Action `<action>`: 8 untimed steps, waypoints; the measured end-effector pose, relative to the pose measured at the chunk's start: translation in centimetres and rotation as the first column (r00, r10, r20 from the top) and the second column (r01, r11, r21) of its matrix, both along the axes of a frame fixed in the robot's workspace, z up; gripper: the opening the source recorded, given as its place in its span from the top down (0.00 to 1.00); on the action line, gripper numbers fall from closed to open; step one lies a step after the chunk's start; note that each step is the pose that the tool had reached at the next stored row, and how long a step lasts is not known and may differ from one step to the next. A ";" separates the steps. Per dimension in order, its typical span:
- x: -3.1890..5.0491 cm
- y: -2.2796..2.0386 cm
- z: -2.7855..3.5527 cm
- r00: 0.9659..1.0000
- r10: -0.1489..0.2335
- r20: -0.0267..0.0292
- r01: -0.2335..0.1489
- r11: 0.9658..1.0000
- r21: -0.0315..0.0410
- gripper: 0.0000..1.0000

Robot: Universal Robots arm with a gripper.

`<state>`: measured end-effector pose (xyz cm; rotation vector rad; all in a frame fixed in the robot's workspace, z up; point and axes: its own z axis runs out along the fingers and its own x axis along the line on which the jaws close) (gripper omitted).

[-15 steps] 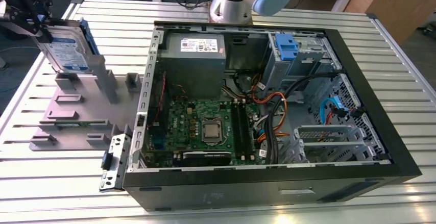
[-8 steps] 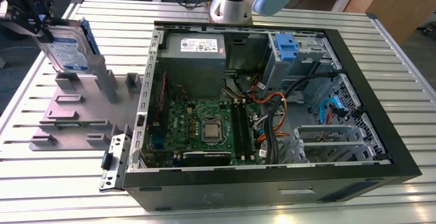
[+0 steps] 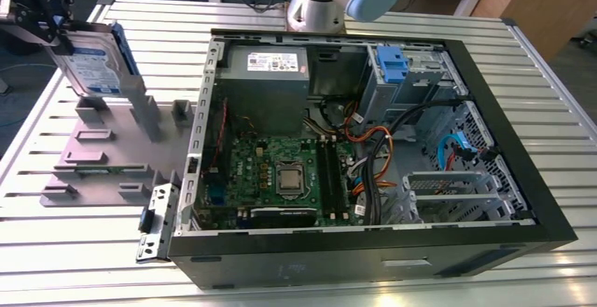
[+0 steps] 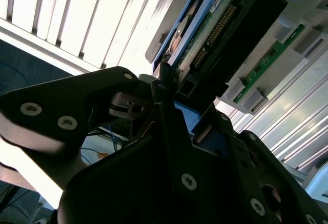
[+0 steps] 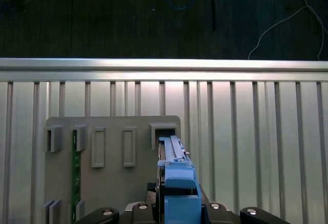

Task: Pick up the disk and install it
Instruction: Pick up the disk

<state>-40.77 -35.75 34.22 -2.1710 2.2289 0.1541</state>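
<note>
Disk and gripper are at the far left of the exterior view. The disk stands upright on edge, its white-and-blue label facing out and a blue rail along one side. The gripper is clamped onto its upper end. In the second wrist view the black fingers close against the drive's edge, with its connector side and green circuit board above them. From where I stand I cannot quite tell whether the disk's lower edge still sits in a slot or hangs just clear of it.

Directly beneath it lies the grey plastic stand with its upright posts, flat on the slatted metal table. In the first wrist view the disk is seen edge-on, its blue rail reaching towards one of the stand's end slots. A narrow green board stands in another slot well apart from it.

Further right sits the open computer case. Inside it, the grey power-supply box is at the back and the green motherboard is in front of that. A blue drive bay bracket sits further right, with orange and black cables running below it. The arm's base rises behind the case.
</note>
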 end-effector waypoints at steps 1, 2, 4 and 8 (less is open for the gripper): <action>0.00 0.00 0.15 1.000 0.000 0.000 0.000 1.000 0.000 0.63; 0.00 0.00 0.23 1.000 0.000 0.000 0.000 1.000 0.001 0.63; 0.00 0.00 0.38 1.000 0.000 0.000 0.000 1.000 0.001 0.63; 0.00 0.00 0.50 1.000 0.000 0.000 0.000 1.000 0.001 0.63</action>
